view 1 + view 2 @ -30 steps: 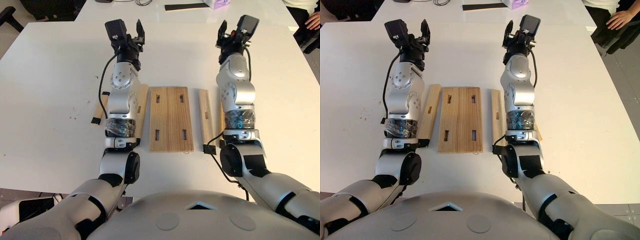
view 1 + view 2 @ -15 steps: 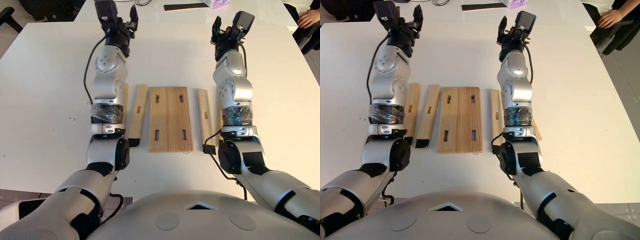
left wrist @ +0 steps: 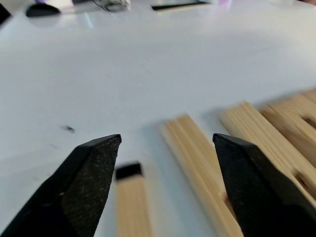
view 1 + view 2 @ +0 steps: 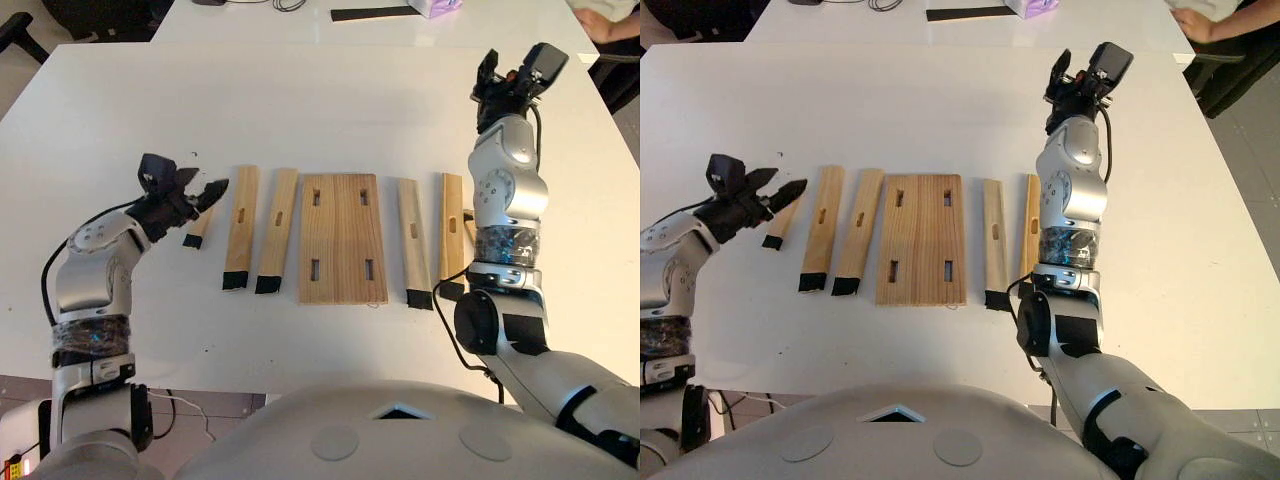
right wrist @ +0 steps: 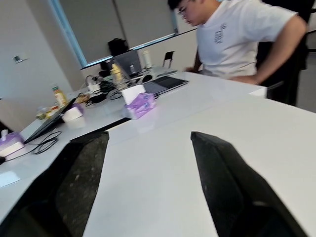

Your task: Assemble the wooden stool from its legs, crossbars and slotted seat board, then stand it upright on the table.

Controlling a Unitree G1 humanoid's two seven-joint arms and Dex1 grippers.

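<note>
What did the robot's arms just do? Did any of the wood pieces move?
The left arm swung out to its left and pulled back, so the left tool is now open near the short stick. The right arm slid to the right, with the right tool open and farther out. Nothing was grabbed or dropped. The board and the long slats stayed put. The arms just uncovered them.

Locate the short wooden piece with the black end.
In the left eye view, the short wooden piece lies at the row's left end, beside the leftmost long leg, close by the open left gripper.
</note>
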